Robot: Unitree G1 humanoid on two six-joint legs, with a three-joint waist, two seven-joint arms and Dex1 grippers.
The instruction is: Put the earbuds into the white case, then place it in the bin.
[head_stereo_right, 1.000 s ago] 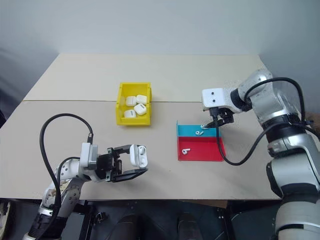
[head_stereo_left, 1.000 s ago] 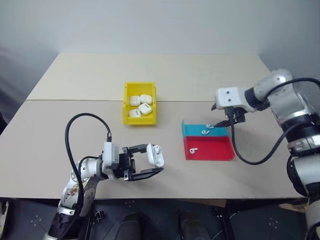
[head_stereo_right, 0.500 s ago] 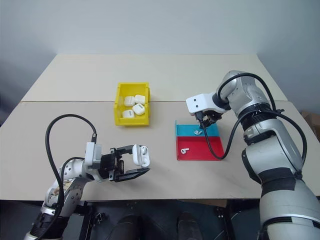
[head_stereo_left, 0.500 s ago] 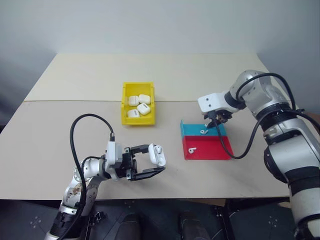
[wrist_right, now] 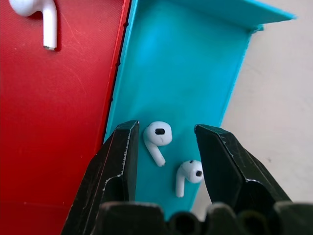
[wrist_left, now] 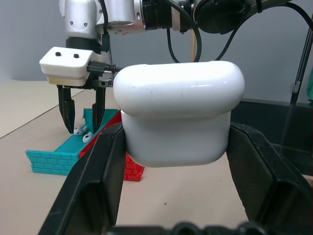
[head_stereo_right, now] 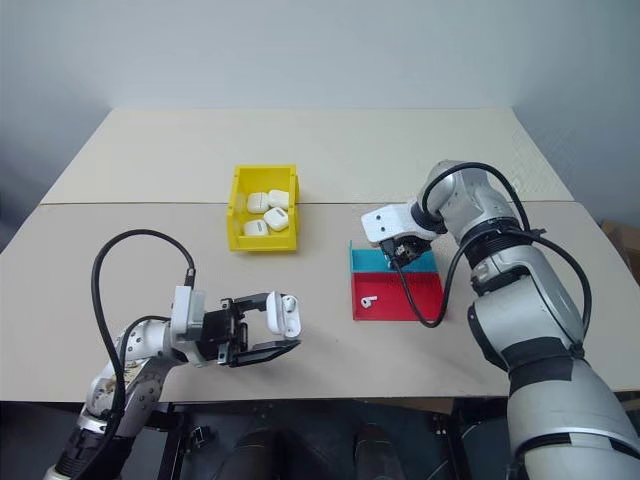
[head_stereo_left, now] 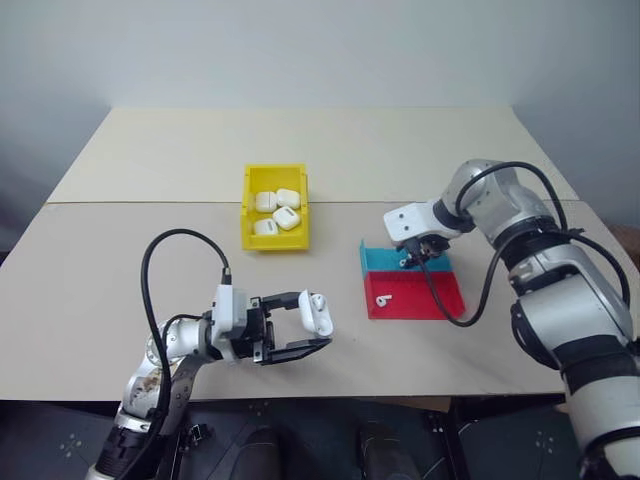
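The left gripper (head_stereo_left: pixel 300 323) clamps the white case (head_stereo_left: pixel 317 312) (lid open) above the table's (head_stereo_left: pixel 120 260) near edge. The right gripper (wrist_right: pixel 165 161), fingers half apart, straddles two earbuds (wrist_right: pixel 157 135) in the tray's (wrist_right: pixel 195 63) blue half. The yellow bin (head_stereo_left: pixel 250 205) sits mid-table.

Red-and-blue tray (head_stereo_left: pixel 425 298) on beige table (head_stereo_left: pixel 400 150).
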